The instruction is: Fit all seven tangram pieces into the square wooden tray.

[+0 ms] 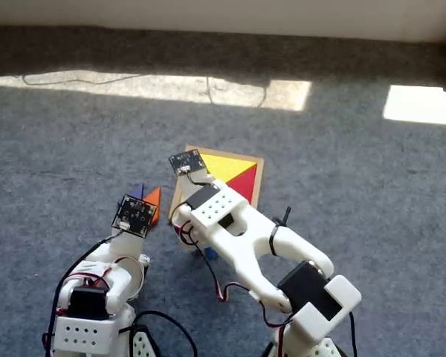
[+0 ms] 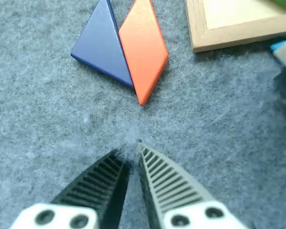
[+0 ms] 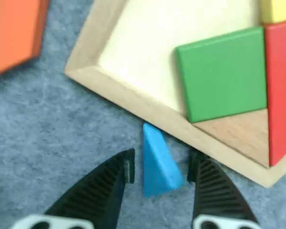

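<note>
Just outside the tray (image 3: pixel 128 100), right claw (image 3: pixel 161 164) apart around a blue piece (image 3: pixel 158 160) (left claw (image 2: pixel 132 151) together)

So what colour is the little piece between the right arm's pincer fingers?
Light blue; the piece shows best in the right wrist view.

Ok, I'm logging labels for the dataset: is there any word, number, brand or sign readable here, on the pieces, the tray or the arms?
None can be read.
The wooden tray, blue piece, green square, orange piece and dark blue triangle are plain.
The small circuit boards on the arms' wrists may bear marks, but these are too small to tell.
</note>
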Available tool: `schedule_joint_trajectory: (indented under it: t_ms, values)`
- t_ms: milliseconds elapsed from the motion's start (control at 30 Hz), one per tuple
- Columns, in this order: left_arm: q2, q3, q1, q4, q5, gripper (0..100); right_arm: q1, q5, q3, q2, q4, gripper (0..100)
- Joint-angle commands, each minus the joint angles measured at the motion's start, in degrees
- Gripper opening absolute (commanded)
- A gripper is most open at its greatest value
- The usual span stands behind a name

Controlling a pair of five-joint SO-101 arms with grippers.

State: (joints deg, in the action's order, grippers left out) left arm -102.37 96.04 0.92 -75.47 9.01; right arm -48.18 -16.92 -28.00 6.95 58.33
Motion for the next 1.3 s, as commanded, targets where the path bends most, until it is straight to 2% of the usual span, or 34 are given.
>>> schedule_joint_trajectory:
  t_ms: [0,133,333,467,633,900,1000,1133,1267]
  values:
    - [-1.9,1.2,0.7,-0.1,-0.5,1,-1.3,-0.5,0.4,0.4,-0.2,18.3]
    - [-1.9,1.2,0.7,-0.1,-0.5,1,-1.6,-0.5,0.4,0.4,-0.2,17.0]
    - [-1.9,1.2,0.7,-0.1,-0.5,1,-1.5,-0.1,0.4,0.4,-0.4,5.0]
    - [-1.9,1.2,0.7,-0.1,-0.5,1,-1.3,-0.1,0.4,0.2,-0.2,1.2]
    - [-1.9,1.2,0.7,-0.1,-0.5,1,-1.3,-0.3,0.9,-0.7,-0.1,0.5]
    - [-1.9,1.2,0.7,-0.1,-0.5,1,1.0,-0.5,1.5,-13.1,-0.6,0.5]
    - [-1.9,1.2,0.7,-0.1,-0.5,1,3.1,-6.2,1.6,-15.3,-5.7,0.5]
    - [-1.9,1.2,0.7,-0.1,-0.5,1,4.7,-15.9,1.1,-15.3,-19.0,0.5]
    - [-1.9,1.2,0.7,-0.1,-0.5,1,6.7,-20.0,-0.3,-14.5,-27.0,0.5]
